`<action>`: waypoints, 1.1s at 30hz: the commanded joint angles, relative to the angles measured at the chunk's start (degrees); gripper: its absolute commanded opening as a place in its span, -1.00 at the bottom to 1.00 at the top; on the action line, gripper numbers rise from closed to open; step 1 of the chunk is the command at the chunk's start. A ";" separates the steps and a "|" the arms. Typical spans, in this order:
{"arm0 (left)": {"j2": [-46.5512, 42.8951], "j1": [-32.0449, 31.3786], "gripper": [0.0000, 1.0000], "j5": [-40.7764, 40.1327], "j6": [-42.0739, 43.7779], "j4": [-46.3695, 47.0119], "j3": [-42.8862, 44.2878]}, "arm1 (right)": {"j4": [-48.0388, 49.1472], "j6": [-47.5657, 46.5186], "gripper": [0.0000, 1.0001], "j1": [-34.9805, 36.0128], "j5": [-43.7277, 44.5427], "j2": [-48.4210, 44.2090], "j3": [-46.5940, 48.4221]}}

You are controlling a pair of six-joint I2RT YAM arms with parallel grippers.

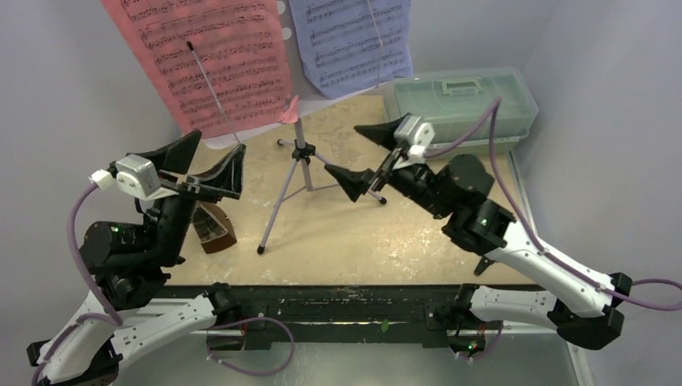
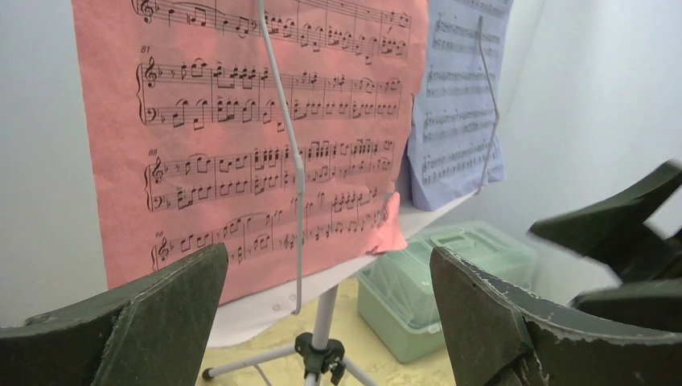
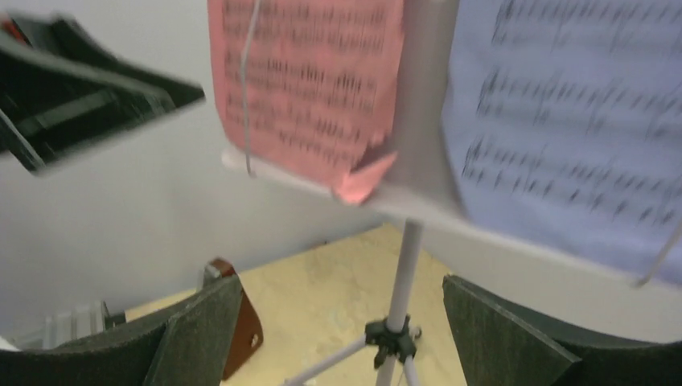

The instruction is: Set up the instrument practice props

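Observation:
The music stand (image 1: 299, 153) stands on thin tripod legs at mid table. A pink sheet (image 1: 213, 56) and a pale-blue sheet (image 1: 350, 40) rest on its desk under wire holders. The brown metronome (image 1: 215, 229) stands on the table at left, below my left gripper (image 1: 219, 145). That gripper is open and empty, facing the pink sheet (image 2: 241, 137) and the stand's pole (image 2: 326, 310). My right gripper (image 1: 346, 151) is open and empty, just right of the pole (image 3: 402, 273), not touching it. The right wrist view also shows the metronome (image 3: 244, 326).
A translucent green lidded box (image 1: 462, 104) sits at the back right, against the wall; it also shows in the left wrist view (image 2: 418, 281). Grey walls close in the back and both sides. The tripod legs (image 1: 277, 209) spread over the table's middle.

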 commanded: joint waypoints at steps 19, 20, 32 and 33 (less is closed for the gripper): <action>-7.81 -0.18 0.94 6.22 -2.54 -15.81 3.94 | 26.04 28.48 0.91 7.43 11.79 36.70 -16.40; -8.04 -0.18 0.94 6.14 -2.54 -16.29 4.26 | 26.19 29.26 0.80 7.99 12.44 38.41 -15.32; -8.13 -0.18 0.95 7.20 -2.54 -21.24 5.05 | 23.90 37.39 -0.25 9.19 9.49 53.50 -6.09; -8.08 -0.18 0.95 7.39 -2.54 -21.44 5.01 | 23.57 37.85 -0.27 9.19 10.39 54.06 -5.66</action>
